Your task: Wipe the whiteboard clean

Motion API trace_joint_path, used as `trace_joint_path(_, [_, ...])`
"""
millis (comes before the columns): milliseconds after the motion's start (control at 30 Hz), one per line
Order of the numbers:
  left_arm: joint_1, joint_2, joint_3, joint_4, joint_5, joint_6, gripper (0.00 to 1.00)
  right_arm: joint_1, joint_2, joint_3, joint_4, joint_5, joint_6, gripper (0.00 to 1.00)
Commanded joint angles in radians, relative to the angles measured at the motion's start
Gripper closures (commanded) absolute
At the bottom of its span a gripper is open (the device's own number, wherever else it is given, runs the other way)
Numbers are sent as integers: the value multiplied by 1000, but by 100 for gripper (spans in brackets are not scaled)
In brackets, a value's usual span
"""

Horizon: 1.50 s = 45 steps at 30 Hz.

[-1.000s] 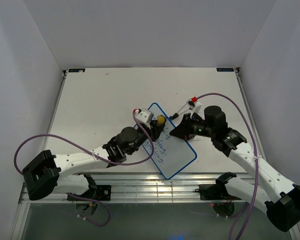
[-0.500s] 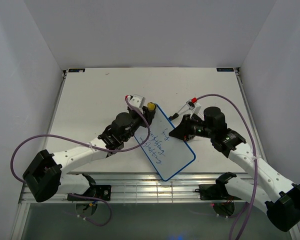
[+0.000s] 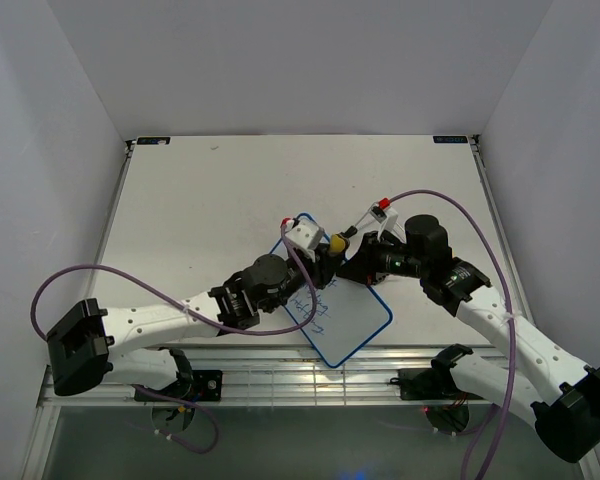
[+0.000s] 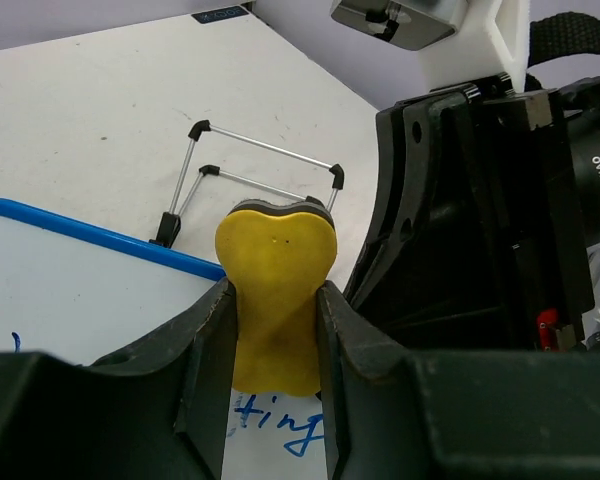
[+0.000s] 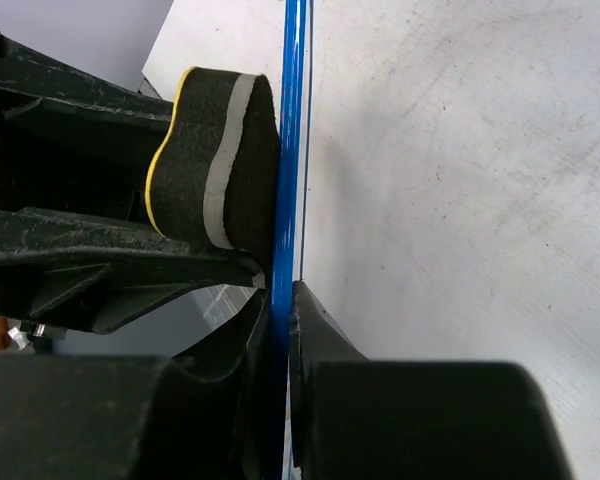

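The whiteboard (image 3: 360, 312) is held slanted above the table between the two arms, white with a thin blue rim and blue handwriting (image 4: 280, 437). My left gripper (image 3: 329, 252) is shut on a yellow eraser (image 4: 276, 270), squeezed narrow between its fingers. The eraser's dark pad (image 5: 242, 165) rests against the board near its far right edge. My right gripper (image 5: 282, 300) is shut on the board's blue rim (image 5: 295, 150), pinching that same edge close beside the eraser. In the overhead view the right gripper (image 3: 347, 267) sits right next to the left one.
A thin wire frame with black ends (image 4: 263, 150) stands on the table just beyond the board's rim. Purple cables (image 3: 130, 285) loop from both arms. The right arm's black wrist (image 4: 480, 200) is close against the left gripper. A metal rail (image 3: 310, 385) runs along the near edge.
The left gripper with the eraser swung out to the board's far corner, then came back right and nearer, beside the right gripper. The right gripper held its place on the rim.
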Motion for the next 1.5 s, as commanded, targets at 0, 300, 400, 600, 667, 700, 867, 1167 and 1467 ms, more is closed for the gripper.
trace_joint_path(0, [13,1,-44,-89,-60,-38,86,36,-58,113,202,-158,4,92])
trace_joint_path(300, [294,-66,-74,-123,32,-93,86,36,-66,73,275,-218,61,92])
trace_joint_path(400, [366,-57,-62,-120,61,-95,86,36,-67,75,285,-236,69,92])
trace_joint_path(600, [391,10,-9,-117,131,-89,88,36,-64,65,316,-268,83,92])
trace_joint_path(667, [386,13,-10,-109,185,-110,89,34,-67,61,316,-258,83,92])
trace_joint_path(700, [379,9,-21,-100,193,-116,89,36,-69,59,317,-256,81,92])
trace_joint_path(867, [252,-65,-134,-7,184,-104,89,36,-67,65,328,-231,81,92])
trace_joint_path(1167, [-61,-76,-213,10,14,-129,89,36,-41,87,333,-199,69,92])
trace_joint_path(1467, [-105,-57,-226,-55,-175,-195,88,36,-46,99,345,-211,99,92])
